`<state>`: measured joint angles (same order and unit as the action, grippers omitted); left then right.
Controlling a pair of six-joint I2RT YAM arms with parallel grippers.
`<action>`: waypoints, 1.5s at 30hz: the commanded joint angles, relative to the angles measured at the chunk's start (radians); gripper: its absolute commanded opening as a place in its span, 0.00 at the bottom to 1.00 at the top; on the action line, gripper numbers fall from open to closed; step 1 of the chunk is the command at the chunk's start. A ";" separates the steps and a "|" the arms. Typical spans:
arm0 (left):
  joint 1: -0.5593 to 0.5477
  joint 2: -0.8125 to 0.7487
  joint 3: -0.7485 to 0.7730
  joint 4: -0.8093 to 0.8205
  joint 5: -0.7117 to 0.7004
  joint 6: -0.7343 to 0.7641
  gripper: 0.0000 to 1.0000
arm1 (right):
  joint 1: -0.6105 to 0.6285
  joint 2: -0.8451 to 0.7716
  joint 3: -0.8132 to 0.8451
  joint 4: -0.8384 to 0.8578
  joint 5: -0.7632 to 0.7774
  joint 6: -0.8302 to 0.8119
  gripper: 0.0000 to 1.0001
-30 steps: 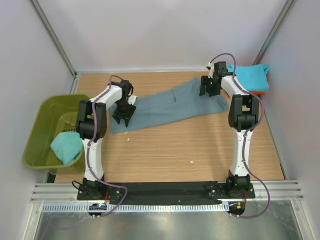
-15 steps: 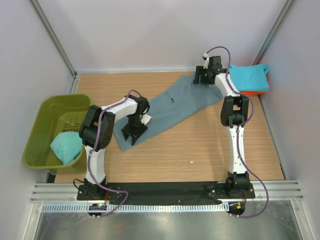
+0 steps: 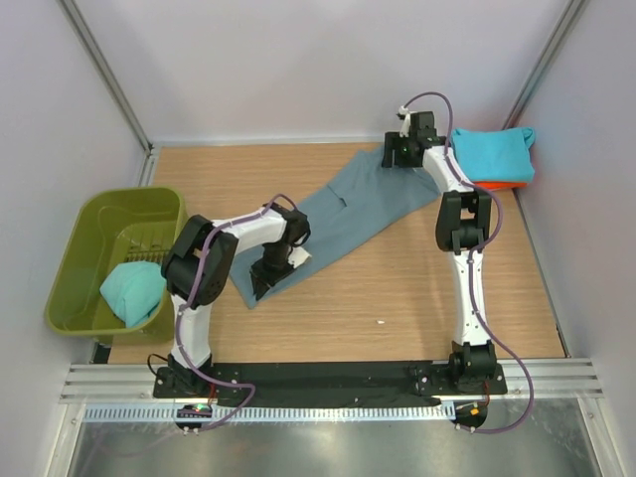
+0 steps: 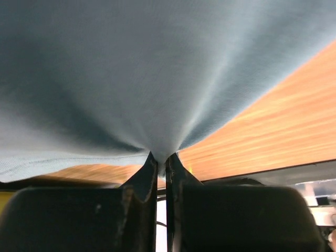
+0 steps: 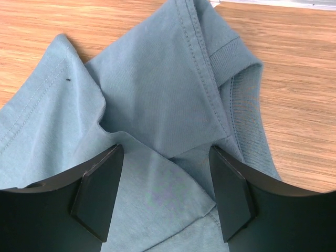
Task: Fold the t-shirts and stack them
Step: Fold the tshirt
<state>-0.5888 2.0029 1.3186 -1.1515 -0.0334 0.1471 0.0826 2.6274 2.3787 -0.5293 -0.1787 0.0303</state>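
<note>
Slate blue-grey t-shirt point(image 3: 348, 204) — long axis diagonal on tabletop point(image 3: 397, 288) | left fingers point(image 4: 140, 181) clamped on near-left end | right fingers point(image 5: 100, 189) apart at far collar end

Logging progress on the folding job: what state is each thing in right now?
left gripper: shut on the blue-grey t-shirt's near-left edge.
right gripper: open at the collar end, holding nothing.
blue-grey t-shirt: partly folded, stretched diagonally across the table.
turquoise t-shirt: crumpled in the tub.
tub: upright.
folded turquoise t-shirt: folded, stacked on an orange t-shirt.
</note>
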 commanded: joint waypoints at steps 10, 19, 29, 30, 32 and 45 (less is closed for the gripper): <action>-0.233 0.014 0.007 -0.043 0.187 0.011 0.00 | 0.049 0.046 0.097 0.071 0.051 -0.052 0.73; -0.318 -0.025 0.097 -0.086 0.139 0.006 0.40 | 0.028 -0.153 0.025 0.057 0.110 -0.032 0.79; -0.367 -0.047 0.154 -0.099 0.176 0.006 0.47 | 0.022 -0.487 -0.334 0.006 0.039 0.043 0.80; -0.373 -0.044 0.153 -0.097 0.179 0.003 0.47 | 0.022 -0.503 -0.404 0.003 0.032 0.052 0.80; -0.384 -0.043 0.137 -0.093 0.196 0.002 0.48 | 0.020 -0.527 -0.493 -0.008 0.005 0.068 0.80; -0.384 0.013 0.041 -0.021 0.207 -0.006 0.42 | 0.002 -0.478 -0.567 -0.055 -0.025 0.042 0.80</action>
<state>-0.9730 1.9930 1.3655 -1.1976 0.1436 0.1387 0.0952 2.1696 1.8034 -0.5808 -0.1932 0.0818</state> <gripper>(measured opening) 0.427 0.798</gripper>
